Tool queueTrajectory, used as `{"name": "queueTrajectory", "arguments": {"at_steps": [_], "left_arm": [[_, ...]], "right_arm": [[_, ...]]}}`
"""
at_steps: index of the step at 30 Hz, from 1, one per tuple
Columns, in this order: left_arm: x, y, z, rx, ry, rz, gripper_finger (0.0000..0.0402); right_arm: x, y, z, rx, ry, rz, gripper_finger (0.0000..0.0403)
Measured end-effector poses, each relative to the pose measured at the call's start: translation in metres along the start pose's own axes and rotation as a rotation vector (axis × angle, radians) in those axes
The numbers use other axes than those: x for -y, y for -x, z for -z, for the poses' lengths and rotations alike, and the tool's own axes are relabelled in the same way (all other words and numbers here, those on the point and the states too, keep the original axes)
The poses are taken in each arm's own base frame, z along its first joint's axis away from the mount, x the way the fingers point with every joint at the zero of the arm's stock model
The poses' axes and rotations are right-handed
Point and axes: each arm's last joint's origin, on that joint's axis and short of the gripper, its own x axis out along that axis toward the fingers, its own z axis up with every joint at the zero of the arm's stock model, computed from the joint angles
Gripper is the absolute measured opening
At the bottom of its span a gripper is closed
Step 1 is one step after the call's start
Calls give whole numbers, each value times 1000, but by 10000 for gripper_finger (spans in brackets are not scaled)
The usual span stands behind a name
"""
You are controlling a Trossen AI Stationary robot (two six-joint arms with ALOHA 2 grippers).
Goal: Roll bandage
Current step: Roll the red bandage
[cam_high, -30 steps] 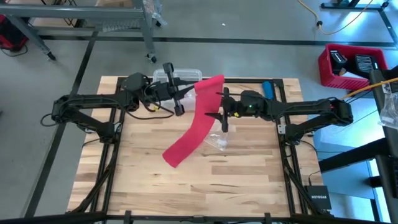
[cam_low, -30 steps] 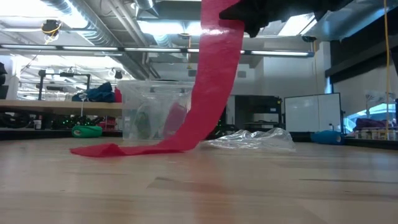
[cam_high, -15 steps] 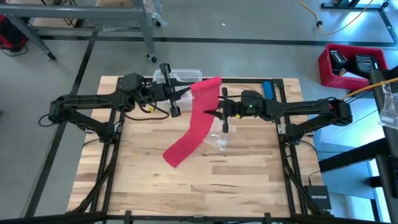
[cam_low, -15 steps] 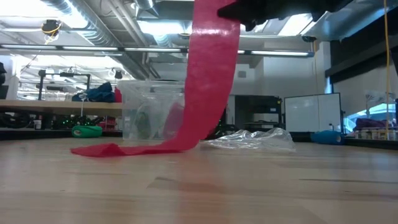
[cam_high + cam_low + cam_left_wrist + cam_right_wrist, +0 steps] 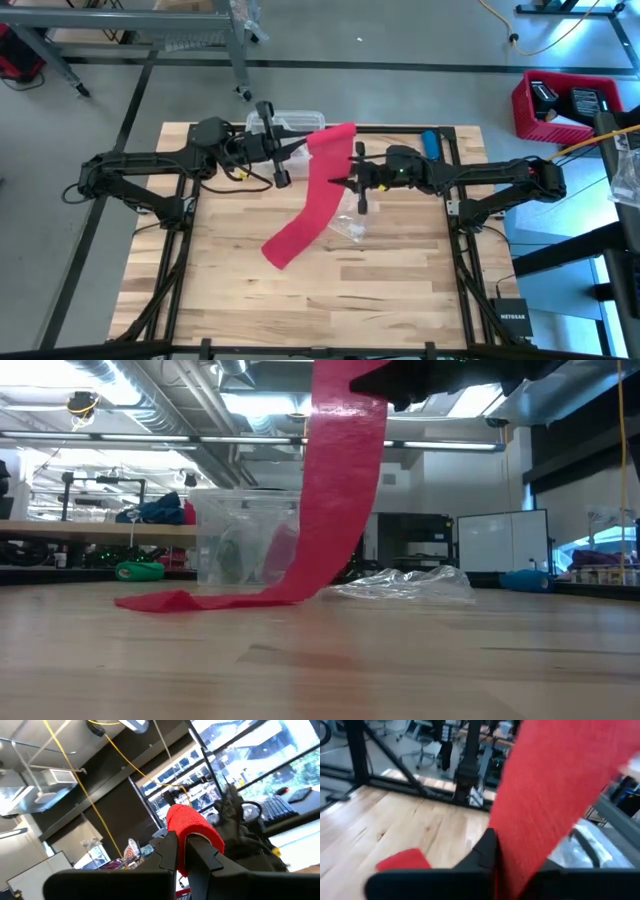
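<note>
The left gripper (image 5: 283,152) is hovering above the far middle of the table (image 5: 390,300), its fingers (image 5: 200,851) clamped shut on the rolled end of the bandage (image 5: 310,195); in the left wrist view that end is showing as a small red bundle pinched between the two dark fingers, with the room beyond it.

From there the strip is hanging away from the left gripper and crossing to the right gripper (image 5: 352,183), which is reaching in from the opposite side and is raised off the wood too. Its fingers are closing flat on the band a little way below the held end (the right wrist view has the red cloth running straight down between them), so the stretch between the two grippers is being kept fairly taut.

Below the right gripper the bandage (image 5: 335,490) is dropping at a slant to the tabletop, where its free end (image 5: 165,601) is lying slack on the boards, nearer the front edge and toward the left arm's side.

Behind the left gripper a clear plastic box (image 5: 245,540) is standing on the table, and just under the right gripper a crumpled clear wrapper (image 5: 405,584) is lying beside the hanging strip.
</note>
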Motion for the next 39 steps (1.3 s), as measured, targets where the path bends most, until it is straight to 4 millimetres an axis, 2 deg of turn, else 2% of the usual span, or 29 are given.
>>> {"name": "queueTrajectory", "arguments": {"at_steps": [5,10,14,21,25,33,39], "left_arm": [[-5,1,-6,41,-5,-66,13],[-14,2,-2,-40,-100,-193,13],[-22,2,7,-118,-159,-241,13],[-31,4,24,-248,-187,-231,13],[-30,4,32,-303,-191,-206,13],[-12,-7,55,-399,-199,-117,13],[2,-10,69,-454,-183,-36,13]], "right_arm": [[-4,0,5,-40,-11,-76,8],[-17,3,-1,-8,-38,-205,8],[-29,16,-11,-10,-39,-254,5],[-40,51,-43,63,-93,-304,4],[-42,64,-64,82,-109,-329,3],[-44,78,-105,151,-88,-374,2],[-39,94,-138,222,-74,-378,2]]}}
